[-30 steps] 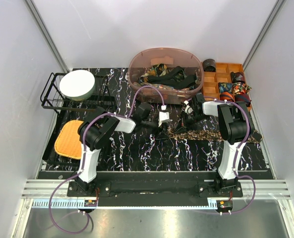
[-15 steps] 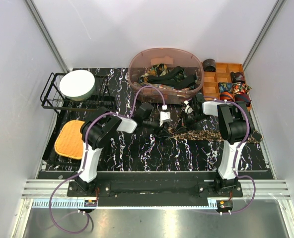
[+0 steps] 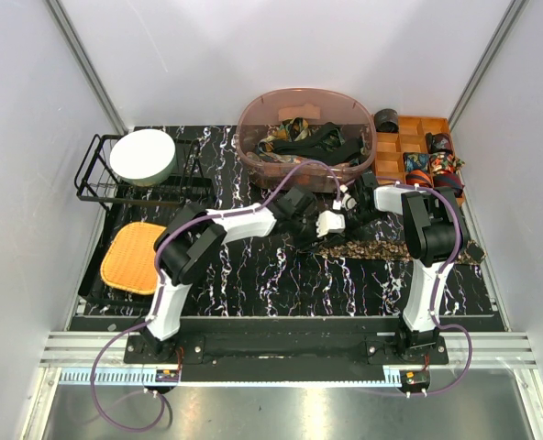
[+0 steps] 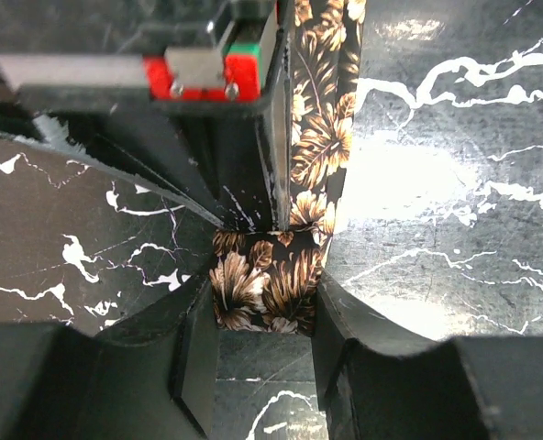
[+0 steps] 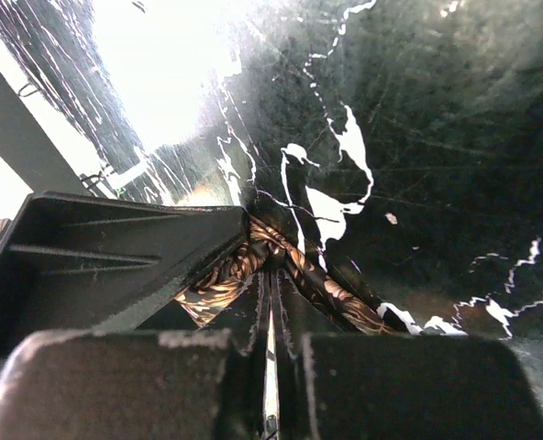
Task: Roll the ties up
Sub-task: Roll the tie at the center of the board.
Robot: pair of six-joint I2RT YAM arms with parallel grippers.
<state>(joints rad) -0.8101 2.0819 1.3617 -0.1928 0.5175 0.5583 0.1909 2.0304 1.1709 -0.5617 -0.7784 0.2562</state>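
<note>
Robot lab test booth. Plain white panels behind and on both sides of two bolted-down arms, bare metal rail beneath their bases, purple cables trailing loose near it. Marble-look tabletop staged with props beyond the arms: wire rack to the left, plastic tub ahead, wooden tray to the right.

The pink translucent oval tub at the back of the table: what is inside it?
A tangled heap of fabric neckties, mostly black, some patterned, fills the pink translucent oval tub. Its floor under them is hidden.
</note>
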